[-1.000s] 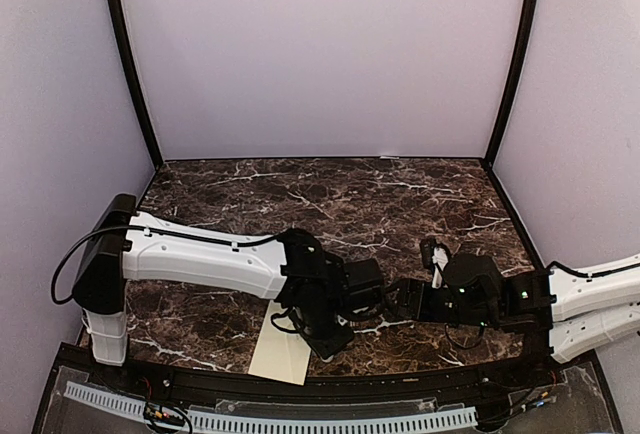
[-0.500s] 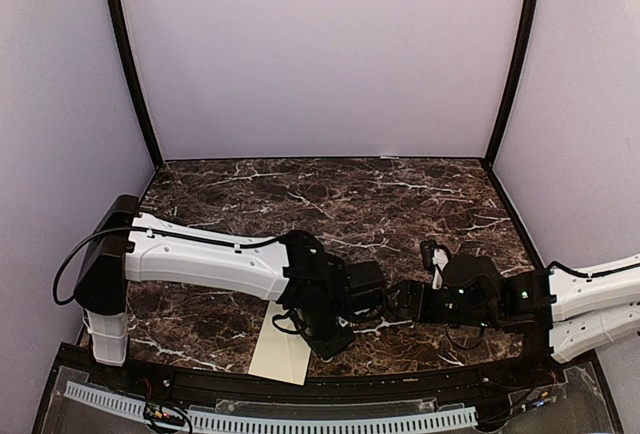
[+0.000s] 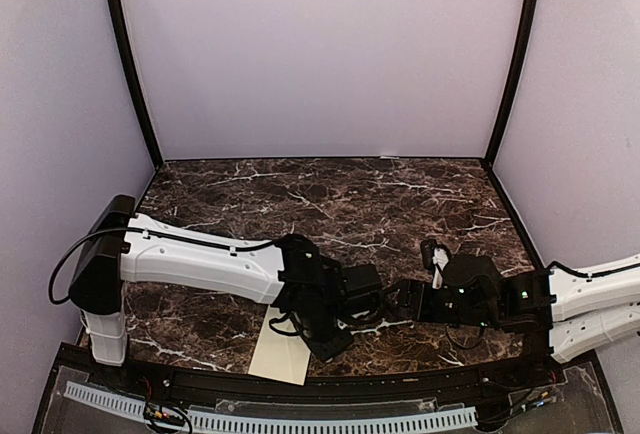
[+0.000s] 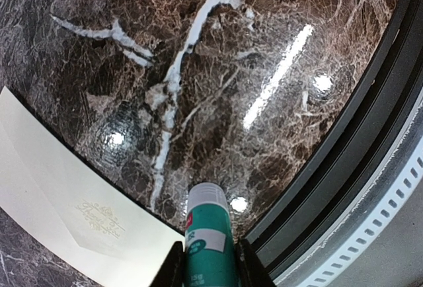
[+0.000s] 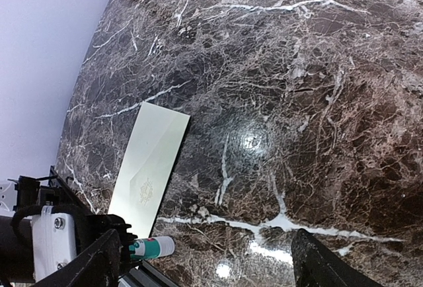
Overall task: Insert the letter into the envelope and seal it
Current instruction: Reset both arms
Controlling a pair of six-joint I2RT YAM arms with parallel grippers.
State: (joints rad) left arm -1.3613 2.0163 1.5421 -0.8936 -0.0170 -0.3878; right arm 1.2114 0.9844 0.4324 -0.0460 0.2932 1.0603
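The cream envelope (image 3: 280, 354) lies flat at the table's near edge with its flap folded down and a faint emblem at the flap's tip (image 4: 100, 218); it also shows in the right wrist view (image 5: 149, 161). The letter is not in view as a separate sheet. My left gripper (image 3: 330, 339) is shut on a teal glue stick (image 4: 210, 234) with a white cap, held just right of the envelope and pointing at the bare marble. The stick shows too in the right wrist view (image 5: 151, 248). My right gripper (image 5: 211, 264) stands open and empty, facing the left one.
A black rail (image 4: 344, 161) and a white slotted strip (image 4: 390, 207) run along the table's near edge, close beside the glue stick. Lilac walls close in the back and both sides. The dark marble top (image 3: 330, 204) stretches behind both arms.
The left arm has edged slightly to the left with the glue stick. The right arm and the envelope have not moved.
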